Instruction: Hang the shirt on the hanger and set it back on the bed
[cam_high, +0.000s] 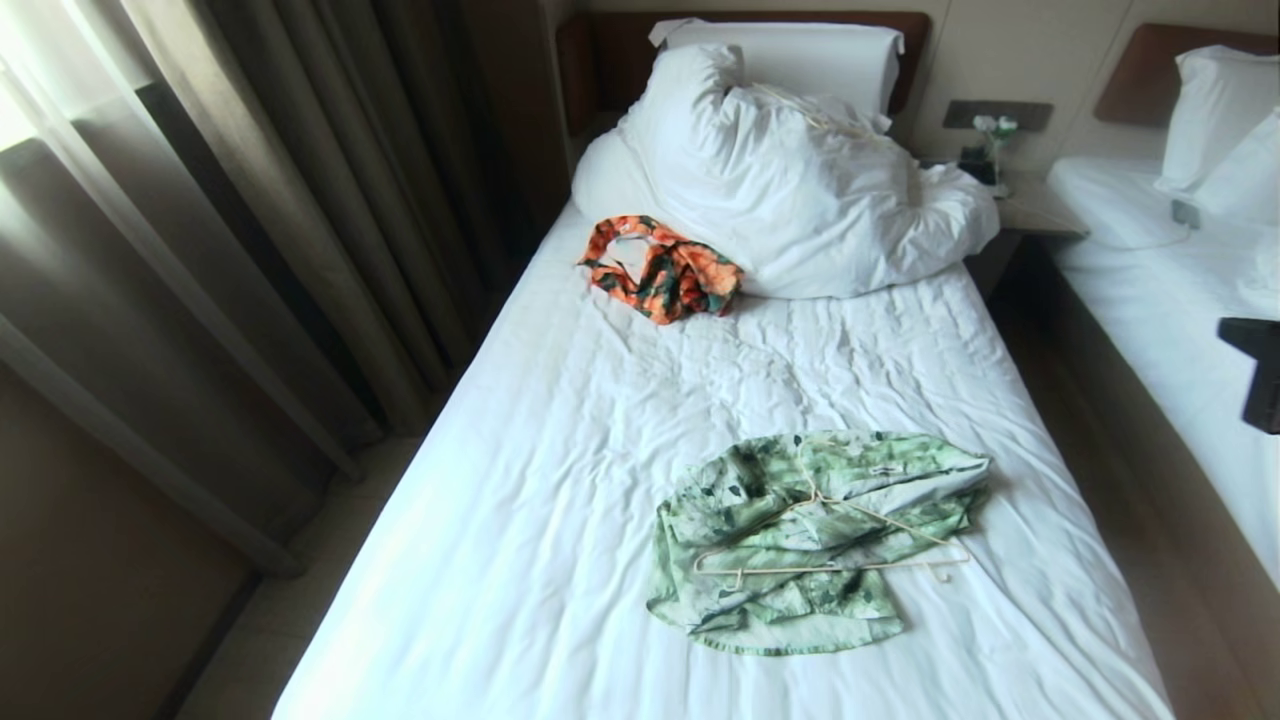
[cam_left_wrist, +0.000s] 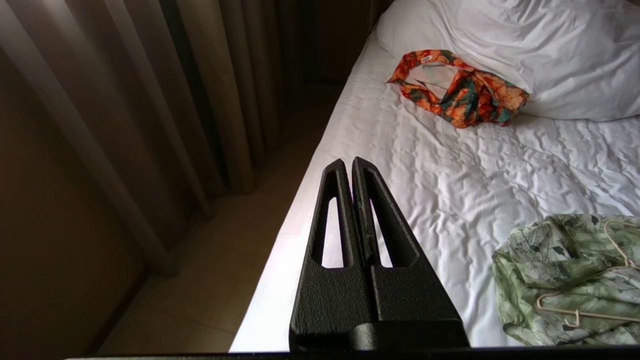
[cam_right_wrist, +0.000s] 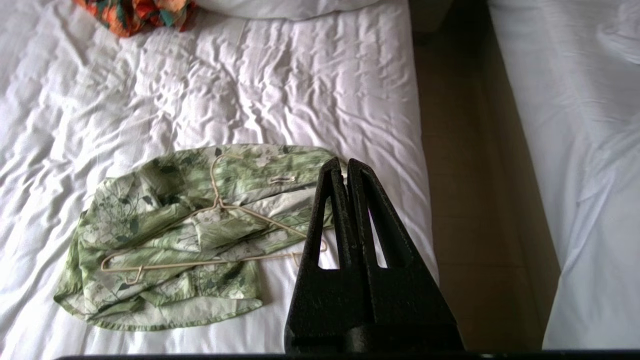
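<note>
Shirt (cam_high: 800, 540) crumpled on bed (cam_high: 560, 420), hanger (cam_high: 850, 545) loose on top. Left pincer (cam_left_wrist: 352, 162) and right pincer (cam_right_wrist: 346, 162) pressed together, empty, raised. Open right first; lift hanger by hook; avoid snagging fabric.

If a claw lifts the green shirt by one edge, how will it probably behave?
The shirt lies crumpled in soft folds, so it would probably droop and unfold. It looks thin, likely light. The hanger rests loosely on top and may slide off.
</note>
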